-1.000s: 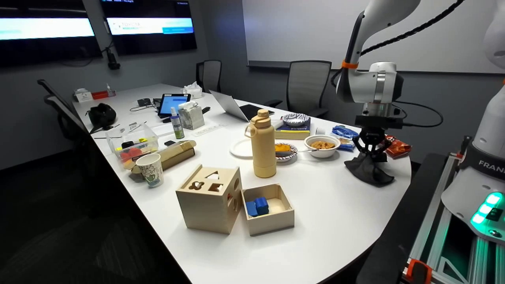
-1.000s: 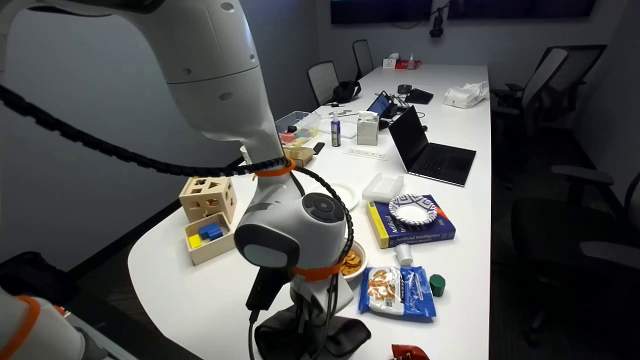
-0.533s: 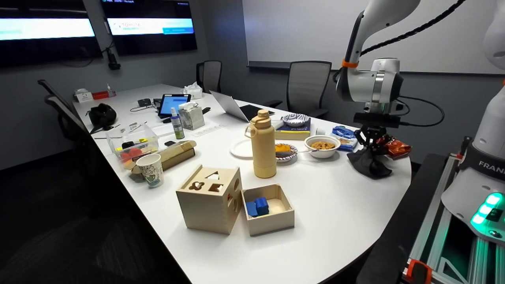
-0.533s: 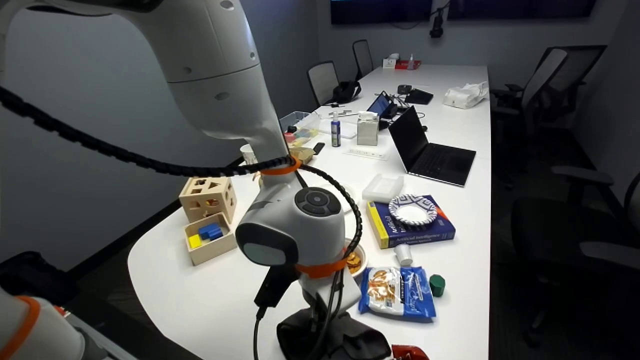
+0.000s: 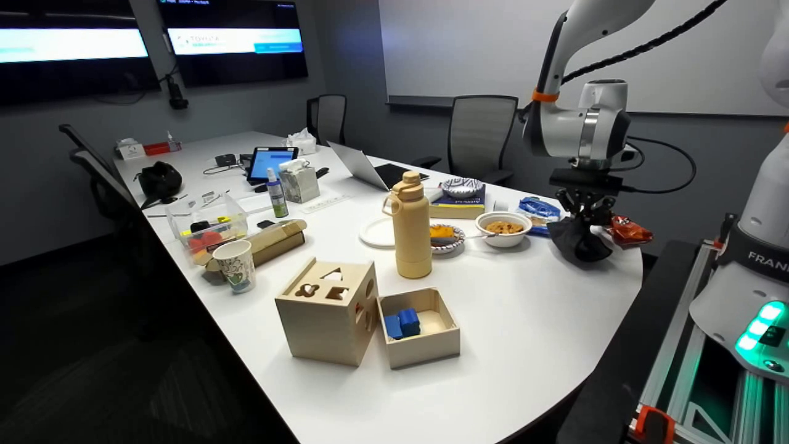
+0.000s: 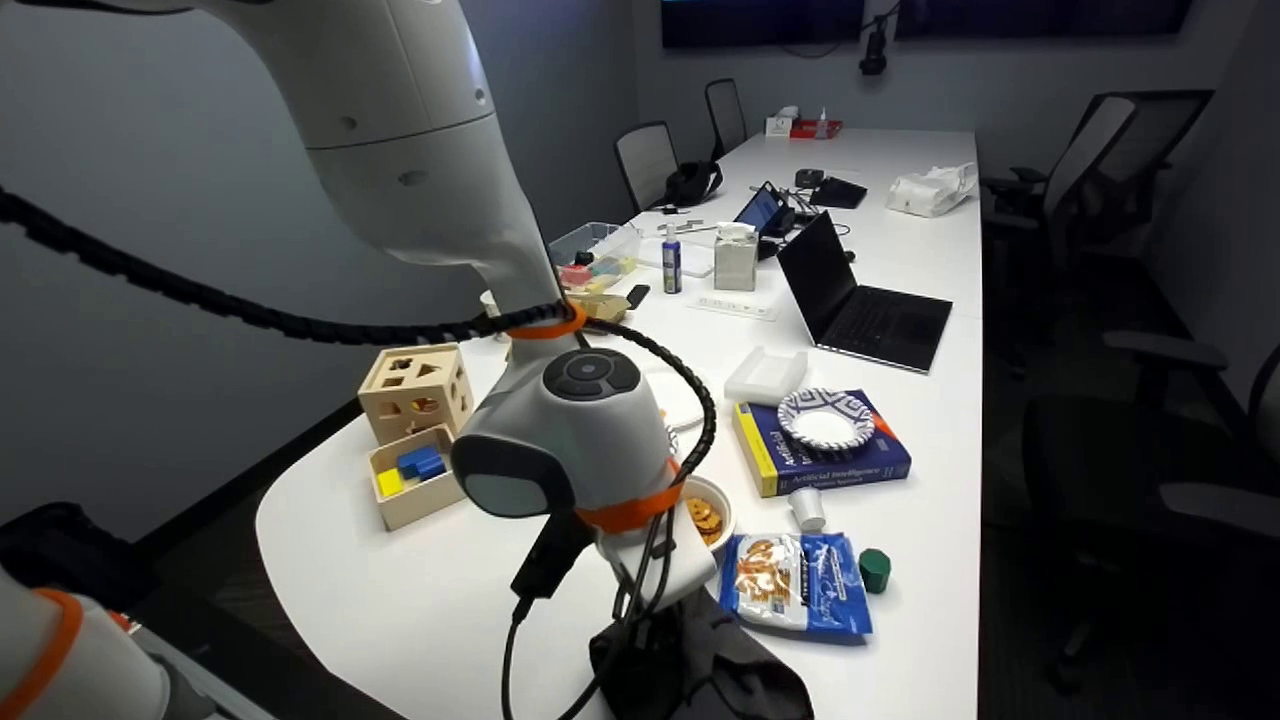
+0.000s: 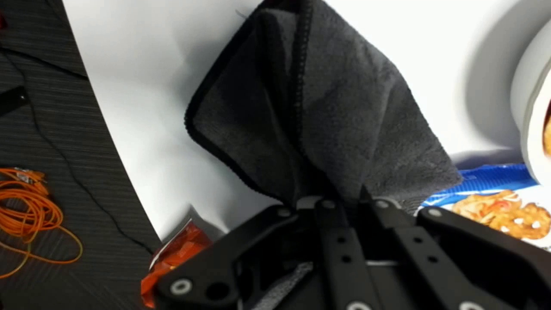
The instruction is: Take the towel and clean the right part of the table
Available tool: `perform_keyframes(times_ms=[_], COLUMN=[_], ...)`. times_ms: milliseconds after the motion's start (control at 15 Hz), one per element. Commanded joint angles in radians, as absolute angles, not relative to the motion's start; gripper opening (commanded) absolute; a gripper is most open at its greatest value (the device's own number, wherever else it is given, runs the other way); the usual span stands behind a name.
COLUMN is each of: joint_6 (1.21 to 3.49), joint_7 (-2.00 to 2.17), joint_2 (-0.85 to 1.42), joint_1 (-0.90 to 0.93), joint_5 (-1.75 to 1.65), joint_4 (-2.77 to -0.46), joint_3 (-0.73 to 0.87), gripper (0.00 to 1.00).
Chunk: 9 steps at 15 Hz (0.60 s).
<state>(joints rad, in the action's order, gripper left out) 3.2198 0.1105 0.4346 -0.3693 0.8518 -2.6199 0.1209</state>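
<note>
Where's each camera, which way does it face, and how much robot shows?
An exterior view: near the table's rounded end, by the shape cube, facing screens and whiteboard; arm, gripper, base show.
An exterior view: high beside the arm, facing along the table past the laptop; gripper mostly hidden.
Wrist view: above the gripper, facing down at the towel; no other robot part shows.
Shared by both exterior views: shape cube, laptop, arm.

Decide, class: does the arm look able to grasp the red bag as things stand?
Probably not: the gripper holds the towel and would likely have to let go first, though the red bag lies close by.
</note>
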Motion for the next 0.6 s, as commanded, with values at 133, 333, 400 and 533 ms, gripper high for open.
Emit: perform_keyframes(times_ms=[133,333,400,533], joint_6=[3.263,3.261,3.262,3.250], joint_7=[0.120,0.118,0.118,0.111], joint_2=[0.371,0.357,0.351,0.331], joint_1=[-0.375,-0.371,-0.370,-0.378], joint_5=[0.868,0.864,0.865,0.861], joint_4=[-2.645,-2.645,-2.649,-2.656], joint_3=[0.066,0.049,0.045,0.032], gripper=[0.51,0.73,0.80,0.95])
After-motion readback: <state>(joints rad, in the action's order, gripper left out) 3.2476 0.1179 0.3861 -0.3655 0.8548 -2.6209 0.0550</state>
